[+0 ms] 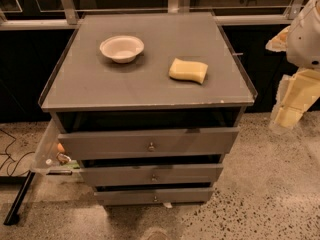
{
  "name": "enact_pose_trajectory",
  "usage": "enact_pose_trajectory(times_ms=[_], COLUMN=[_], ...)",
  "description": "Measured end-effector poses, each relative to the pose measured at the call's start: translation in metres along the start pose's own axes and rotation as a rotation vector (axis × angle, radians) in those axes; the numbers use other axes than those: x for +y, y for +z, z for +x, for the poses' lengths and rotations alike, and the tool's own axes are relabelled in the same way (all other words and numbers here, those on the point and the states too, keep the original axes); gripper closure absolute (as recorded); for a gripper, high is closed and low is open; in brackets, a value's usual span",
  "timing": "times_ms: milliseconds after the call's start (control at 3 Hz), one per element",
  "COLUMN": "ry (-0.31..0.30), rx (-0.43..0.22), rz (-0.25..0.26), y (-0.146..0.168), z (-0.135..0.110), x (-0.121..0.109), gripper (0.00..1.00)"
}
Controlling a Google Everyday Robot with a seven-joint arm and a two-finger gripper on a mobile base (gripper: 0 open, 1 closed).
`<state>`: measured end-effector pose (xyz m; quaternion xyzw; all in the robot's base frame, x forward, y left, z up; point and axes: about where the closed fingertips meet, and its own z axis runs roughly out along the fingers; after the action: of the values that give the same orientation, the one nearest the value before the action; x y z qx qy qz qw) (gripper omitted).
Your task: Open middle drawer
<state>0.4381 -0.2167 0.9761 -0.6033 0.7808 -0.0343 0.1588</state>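
1. Hanging at the right edge of the view, the robot's cream-and-white hand (292, 101) is beside the right side of the grey cabinet and apart from it, above the speckled stone floor (270, 184). It is open, and it grips nothing that can be seen.
2. The middle drawer (190, 174), a flat grey front and the second of three, lies well to the left of the hand and lower down. The hand does not touch it.
3. A small round metal knob (154, 177) sits at the centre of that front, far from the hand.
4. A dark strip shows above the middle drawer, between it and the taller, wider grey top drawer front (100, 144). How far the drawer stands out cannot be told.
5. The narrow grey bottom drawer front (125, 196) lies just beneath it.
6. The flat grey counter (150, 89) carries a round white bowl (122, 48) at the left rear. A yellow rectangular sponge (188, 70) lies to the right of the bowl, apart from it.
7. A clear plastic bin (47, 149) on the cabinet's left side holds a few small items.
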Motion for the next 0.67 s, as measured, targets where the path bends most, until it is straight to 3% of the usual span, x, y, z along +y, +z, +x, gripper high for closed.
enact_pose_trajectory(times_ms=[667], ry=[-0.004], rx=[-0.009], rz=[-0.026], y=[0.013], z=[0.001], x=[0.010], gripper=[0.00])
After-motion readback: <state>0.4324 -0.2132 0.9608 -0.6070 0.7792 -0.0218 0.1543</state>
